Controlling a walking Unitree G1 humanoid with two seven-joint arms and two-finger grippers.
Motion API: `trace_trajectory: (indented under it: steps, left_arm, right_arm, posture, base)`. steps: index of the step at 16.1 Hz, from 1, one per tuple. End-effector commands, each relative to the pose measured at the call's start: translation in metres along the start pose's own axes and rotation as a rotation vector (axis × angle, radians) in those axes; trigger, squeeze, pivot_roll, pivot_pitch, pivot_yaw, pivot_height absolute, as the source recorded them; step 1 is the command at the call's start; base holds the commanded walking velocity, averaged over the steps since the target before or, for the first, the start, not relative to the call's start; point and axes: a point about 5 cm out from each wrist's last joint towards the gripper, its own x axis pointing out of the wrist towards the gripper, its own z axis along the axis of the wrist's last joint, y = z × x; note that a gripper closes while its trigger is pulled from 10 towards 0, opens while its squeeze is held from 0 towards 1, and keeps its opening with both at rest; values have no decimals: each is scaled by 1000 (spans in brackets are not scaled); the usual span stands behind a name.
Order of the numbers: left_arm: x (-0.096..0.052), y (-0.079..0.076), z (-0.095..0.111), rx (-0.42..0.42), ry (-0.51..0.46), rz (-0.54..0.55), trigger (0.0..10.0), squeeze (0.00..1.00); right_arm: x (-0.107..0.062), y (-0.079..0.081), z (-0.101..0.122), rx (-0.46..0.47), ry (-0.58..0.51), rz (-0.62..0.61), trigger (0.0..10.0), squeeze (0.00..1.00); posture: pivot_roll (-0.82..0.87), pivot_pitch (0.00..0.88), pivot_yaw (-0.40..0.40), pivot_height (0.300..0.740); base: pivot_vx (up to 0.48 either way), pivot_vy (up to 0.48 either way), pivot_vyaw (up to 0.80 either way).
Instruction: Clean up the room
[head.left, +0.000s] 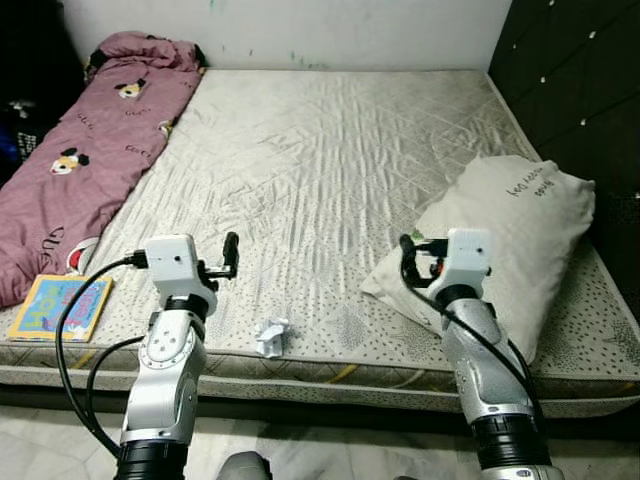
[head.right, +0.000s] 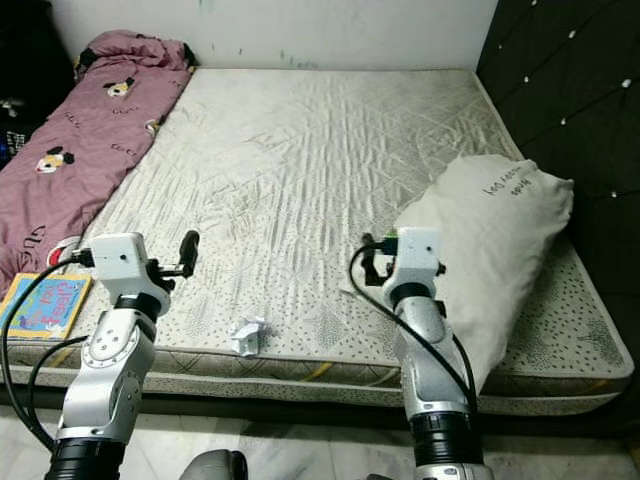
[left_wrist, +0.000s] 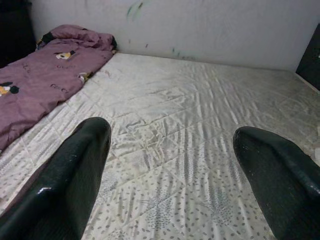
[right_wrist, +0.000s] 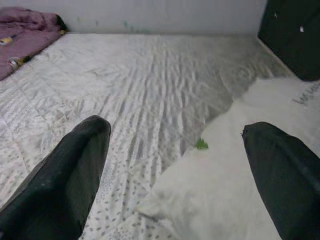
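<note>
A crumpled white paper (head.left: 272, 337) lies near the front edge of the pale quilted mattress (head.left: 330, 150). My left gripper (head.left: 222, 262) hovers open above the mattress, just left of and behind the paper, holding nothing. A grey-white pillow (head.left: 510, 230) with dark lettering lies askew at the right side. My right gripper (head.left: 410, 262) is open at the pillow's near corner, its fingers (right_wrist: 60, 185) empty. A small green scrap (right_wrist: 201, 145) sits at the pillow's edge. A colourful children's book (head.left: 60, 308) rests on the front left corner.
A pink cartoon-print blanket (head.left: 90, 150) runs along the mattress's left side. A dark padded headboard (head.left: 580, 80) stands on the right and a white wall at the back. Dark clutter (head.left: 20, 110) sits far left. Pale tiled floor (head.left: 330, 440) lies below the bed edge.
</note>
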Motion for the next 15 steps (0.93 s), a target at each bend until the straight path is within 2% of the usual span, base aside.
trace_trajectory:
  steps: [1, 2, 6, 7, 8, 9, 11, 12, 14, 15]
  left_arm:
    - [0, 1, 1, -7, 4, -2, 10000, 0]
    - [-1, 0, 1, -18, 0, -14, 10000, 0]
    - [0, -2, 3, -39, -16, -32, 10000, 0]
    - [0, -2, 4, -12, -21, -71, 10000, 0]
    - [0, -2, 5, -3, -25, -82, 10000, 0]
    - [1, 0, 6, -3, -34, -58, 10000, 0]
    - [3, 0, 7, -27, -36, -61, 10000, 0]
    - [4, 1, 10, -34, -67, -58, 10000, 0]
    - [3, 3, 12, -6, -77, -34, 10000, 0]
    - [3, 5, 10, -14, -59, -20, 10000, 0]
  right_arm:
    - [-1, 7, 4, 66, -2, 71, 10000, 0]
    - [-2, 8, 3, 113, 5, 82, 10000, 0]
    - [-3, 10, -5, 206, 69, 90, 10000, 0]
    - [-3, 18, -2, 285, 69, 140, 4745, 0]
    - [-3, 19, 2, 287, 54, 123, 5373, 0]
    - [-3, 24, 5, 287, 58, 173, 10000, 0]
    - [-4, 22, 5, 353, 56, 220, 10000, 0]
    - [-3, 18, 7, 299, 38, 194, 10000, 0]
    - [-1, 15, 11, 146, -17, 139, 10000, 0]
    - [-2, 18, 16, 143, -82, 155, 10000, 0]
  posture:
    - [58, 0, 26, 740]
    - [57, 0, 26, 740]
    - [58, 0, 27, 740]
    - [58, 0, 27, 740]
    - [57, 0, 28, 740]
    - [57, 0, 28, 740]
    - [53, 0, 27, 740]
    - [53, 0, 27, 740]
    - [53, 0, 26, 740]
    - [53, 0, 26, 740]
  base:
    - [0, 0, 0]
    - [0, 416, 0]
    - [0, 480, 0]
    - [0, 480, 0]
    - [0, 480, 0]
    - [0, 480, 0]
    - [0, 480, 0]
    - [0, 480, 0]
    - [0, 0, 0]
    - [0, 0, 0]
